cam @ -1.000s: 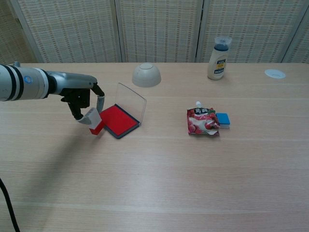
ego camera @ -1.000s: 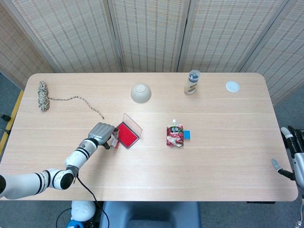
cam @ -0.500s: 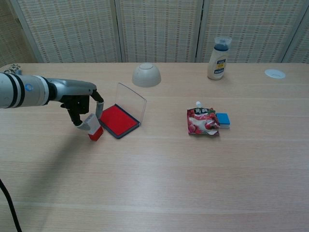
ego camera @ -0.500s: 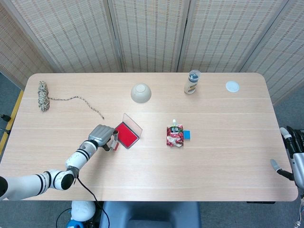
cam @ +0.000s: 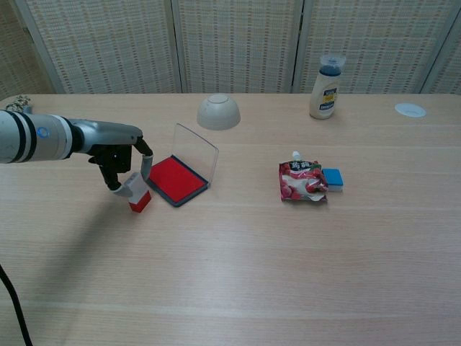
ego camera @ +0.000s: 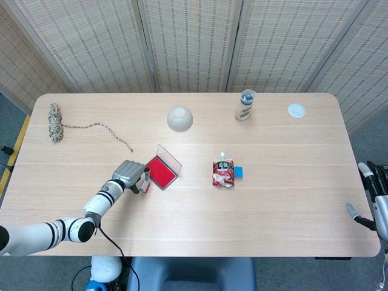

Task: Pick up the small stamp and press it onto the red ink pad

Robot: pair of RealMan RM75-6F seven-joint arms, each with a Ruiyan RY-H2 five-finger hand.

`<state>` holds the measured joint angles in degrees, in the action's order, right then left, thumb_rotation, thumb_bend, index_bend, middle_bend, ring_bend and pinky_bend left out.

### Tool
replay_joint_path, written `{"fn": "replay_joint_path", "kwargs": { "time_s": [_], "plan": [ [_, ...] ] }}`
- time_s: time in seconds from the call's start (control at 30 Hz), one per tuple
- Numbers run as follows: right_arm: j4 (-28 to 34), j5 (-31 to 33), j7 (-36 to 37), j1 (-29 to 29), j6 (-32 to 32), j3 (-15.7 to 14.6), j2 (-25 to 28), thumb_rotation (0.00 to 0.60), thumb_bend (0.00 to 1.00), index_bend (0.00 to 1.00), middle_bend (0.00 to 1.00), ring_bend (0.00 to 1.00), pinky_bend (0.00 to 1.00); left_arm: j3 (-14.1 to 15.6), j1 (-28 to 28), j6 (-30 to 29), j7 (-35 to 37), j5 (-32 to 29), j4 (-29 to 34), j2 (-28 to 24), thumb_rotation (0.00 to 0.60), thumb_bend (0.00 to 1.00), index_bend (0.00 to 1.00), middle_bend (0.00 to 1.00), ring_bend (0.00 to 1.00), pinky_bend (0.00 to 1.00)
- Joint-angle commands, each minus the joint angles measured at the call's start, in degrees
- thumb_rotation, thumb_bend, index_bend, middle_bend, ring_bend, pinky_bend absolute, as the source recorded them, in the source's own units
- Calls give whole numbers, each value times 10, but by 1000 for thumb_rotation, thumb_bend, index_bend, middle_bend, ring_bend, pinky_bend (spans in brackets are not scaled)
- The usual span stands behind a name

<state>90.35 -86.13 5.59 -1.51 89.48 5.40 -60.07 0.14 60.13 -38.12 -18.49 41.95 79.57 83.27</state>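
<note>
Overhead and chest views of a pale wooden surface [ego camera: 182, 218]. The left hand [ego camera: 128, 174], grey and at the end of a white and grey arm, has its fingers clamped on the small stamp with a white body and red base [cam: 137, 193]; the stamp is tilted, and its red base sits at or just above the surface, which cannot be told apart. The stamp lies just beside the near left edge of the red ink pad [cam: 175, 179], which rests open in a dark tray with its clear lid [cam: 196, 148] standing up behind it. The right hand [ego camera: 377, 197] shows only at the right edge of the overhead view, off the surface; its fingers are apart. Also on the surface: an upturned cream bowl [cam: 218, 112], a white bottle with a blue neck [cam: 325, 88], a small white round lid [cam: 410, 109], a red drink pouch [cam: 300, 180] touching a small blue block [cam: 333, 179], and a coil of brown twine [ego camera: 56, 122].
</note>
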Motion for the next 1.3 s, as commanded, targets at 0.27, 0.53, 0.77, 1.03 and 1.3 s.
{"fn": "replay_joint_path", "kwargs": {
  "time_s": [0.27,0.53,0.77,1.03,1.3],
  "plan": [
    [0,-1,1,2,5,0,0,600,264,0,0,0,0,-4,-1,-9,-13,-9,20,-9,600,240,234,1000,914,871],
    [0,-2,1,3,7,0,-1,600,265,0,0,0,0,-2,-6,-38,-33,-14,64,-36,598,231,150,1000,904,871],
    [-1,-1,1,3,6,1,-1,600,265,0,0,0,0,-4,-66,-124,9,76,165,-110,584,231,63,1000,822,841],
    [2,5,-11,-1,-1,3,-5,600,265,0,0,0,0,44,-242,-341,155,300,157,-158,596,230,0,849,650,620],
    [7,15,-57,-13,-24,4,-19,600,266,0,0,0,0,58,-408,-545,256,364,13,-91,590,216,0,468,228,338]
  ]
}}
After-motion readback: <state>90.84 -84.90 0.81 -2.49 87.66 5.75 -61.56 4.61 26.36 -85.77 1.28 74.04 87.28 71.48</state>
